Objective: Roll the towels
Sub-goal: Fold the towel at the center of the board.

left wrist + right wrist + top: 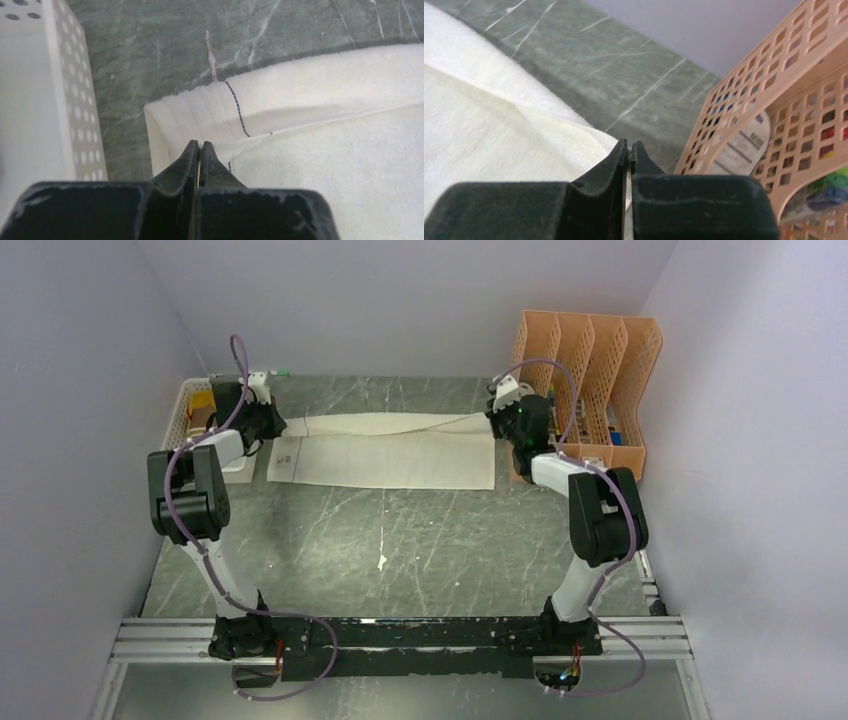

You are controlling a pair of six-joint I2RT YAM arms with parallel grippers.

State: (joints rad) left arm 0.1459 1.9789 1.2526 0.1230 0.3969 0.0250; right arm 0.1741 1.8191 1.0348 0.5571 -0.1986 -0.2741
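While my left gripper (pixel 200 147) and right gripper (pixel 629 146) clamp tight on the towel (pixel 390 462) at its far corners, rolling looks barely begun.

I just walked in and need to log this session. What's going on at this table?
Two robot arms are working on one cream towel that lies spread across the far side of the table. The left arm has its jaws shut on the towel's left end, beside a white basket. The right arm has its jaws shut on the right end, next to an orange rack. The far edge looks folded over into a narrow strip, and nothing is rolled yet.
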